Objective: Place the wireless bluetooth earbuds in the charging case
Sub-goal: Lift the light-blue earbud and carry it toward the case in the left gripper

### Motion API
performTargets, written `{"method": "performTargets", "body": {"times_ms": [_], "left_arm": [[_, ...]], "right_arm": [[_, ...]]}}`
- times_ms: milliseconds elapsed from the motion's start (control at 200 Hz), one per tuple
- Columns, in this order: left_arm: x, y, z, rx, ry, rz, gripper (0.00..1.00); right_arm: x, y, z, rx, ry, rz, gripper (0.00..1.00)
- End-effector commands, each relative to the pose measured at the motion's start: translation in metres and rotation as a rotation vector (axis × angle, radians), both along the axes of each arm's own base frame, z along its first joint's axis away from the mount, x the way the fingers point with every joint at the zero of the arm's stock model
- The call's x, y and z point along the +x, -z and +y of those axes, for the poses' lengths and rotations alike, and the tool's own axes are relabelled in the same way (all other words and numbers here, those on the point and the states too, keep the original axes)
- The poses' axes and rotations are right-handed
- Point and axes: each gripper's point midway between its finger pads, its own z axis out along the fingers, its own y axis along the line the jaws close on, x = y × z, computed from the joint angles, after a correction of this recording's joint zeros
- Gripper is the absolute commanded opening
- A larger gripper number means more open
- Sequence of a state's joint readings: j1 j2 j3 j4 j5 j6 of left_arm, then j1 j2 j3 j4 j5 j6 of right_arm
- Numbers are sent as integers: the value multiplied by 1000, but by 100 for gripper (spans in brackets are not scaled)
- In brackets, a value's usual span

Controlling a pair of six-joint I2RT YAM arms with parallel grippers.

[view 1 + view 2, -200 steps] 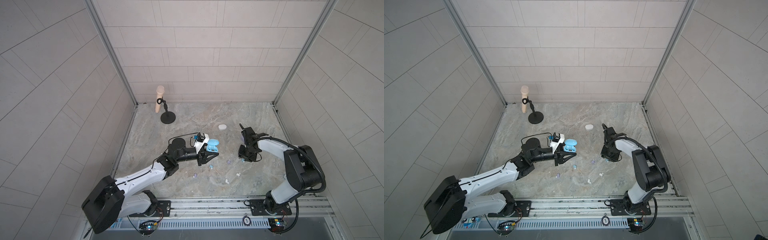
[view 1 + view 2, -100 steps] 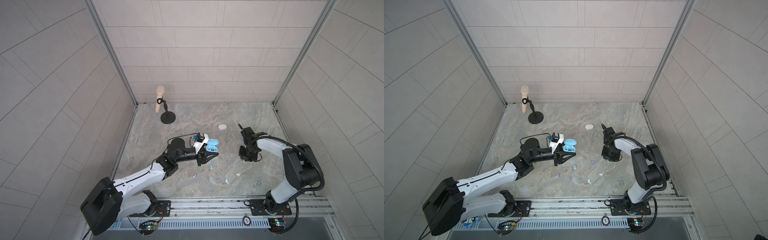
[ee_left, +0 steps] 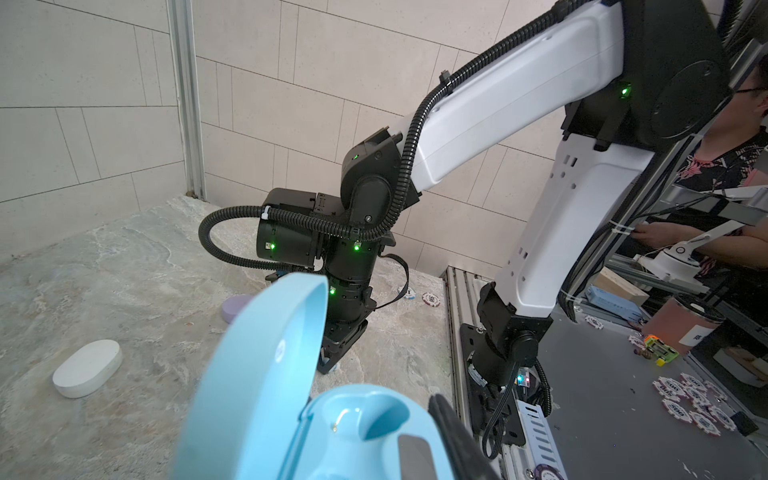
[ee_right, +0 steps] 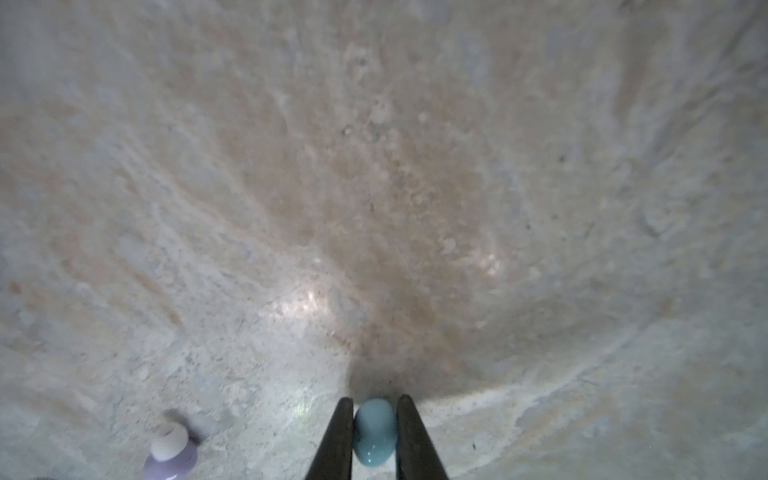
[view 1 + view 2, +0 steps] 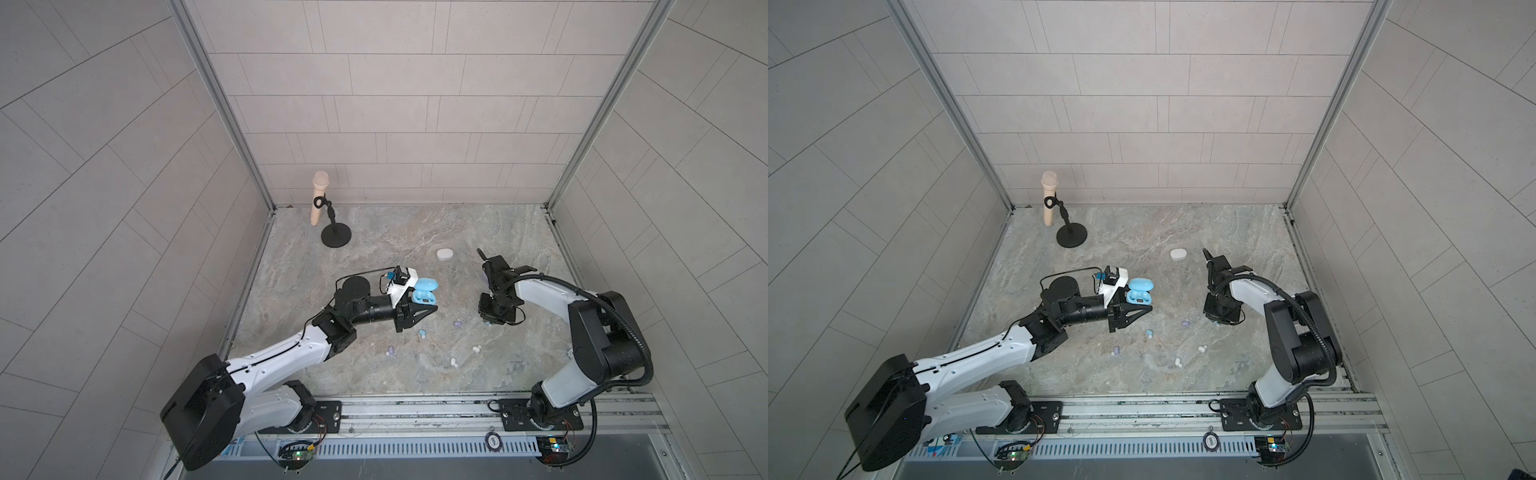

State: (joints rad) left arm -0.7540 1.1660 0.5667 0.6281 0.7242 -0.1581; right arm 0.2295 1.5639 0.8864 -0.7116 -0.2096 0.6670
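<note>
1. Now the light blue earbud (image 4: 374, 432) is pinched between the two dark fingers (image 4: 334, 440) of the right hand (image 4: 375, 403), which is closed tight on it.
2. This bud is found right of the middle in both top views, low by the surface (image 4: 374, 166). Whether it is touching the surface cannot be told.
3. The blue charging case (image 5: 424, 291) is gripped by the left hand (image 5: 429, 303), a little left of the middle in a top view. Its lid (image 3: 266, 365) is swung open, and a pocket (image 3: 374, 415) inside looks empty.
4. The bud should be lifted slowly and straight up. It looks tiny and smooth, so it could likely pop out if it is jerked.
5. The lilac earbud (image 4: 170, 455) near it should not be bumped.
6. The case should be kept steady, with its open side turned to the bud.
7. The bud should be lined up over the empty pocket. Which way its tip points cannot be seen, so that should be checked first.
8. The bud should be let go only when it is sitting in the pocket.
9. A second blue bud (image 5: 422, 332) lies loose below the case in a top view, and it can be picked up after.
</note>
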Motion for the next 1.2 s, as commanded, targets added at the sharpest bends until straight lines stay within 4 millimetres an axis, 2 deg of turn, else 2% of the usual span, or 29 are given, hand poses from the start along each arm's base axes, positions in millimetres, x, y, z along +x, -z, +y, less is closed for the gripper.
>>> {"method": "performTargets", "body": {"times_ms": [0,165,280,380,686,801,981,1196], "left_arm": [[-3,-6,-1,-19,9,-14,1],[-2,-9,-2,-24,12,-21,2],[-3,-12,-3,-27,24,-40,2],[-5,-16,-3,-34,40,-59,1],[-10,-42,-14,-86,130,-95,2],[-12,-50,-22,-125,176,-81,2],[-24,-50,-39,-126,246,-94,2],[-28,-62,-44,-182,276,-103,2]], "right_arm": [[3,-33,16,88,-44,-74,0],[5,-87,47,249,-136,-205,0],[0,-136,73,372,-264,-326,0],[-14,-184,96,490,-419,-460,0],[-57,-286,116,719,-624,-761,0],[-75,-302,120,776,-705,-765,0],[-89,-323,133,856,-778,-788,0],[-97,-319,144,864,-838,-755,0]]}}
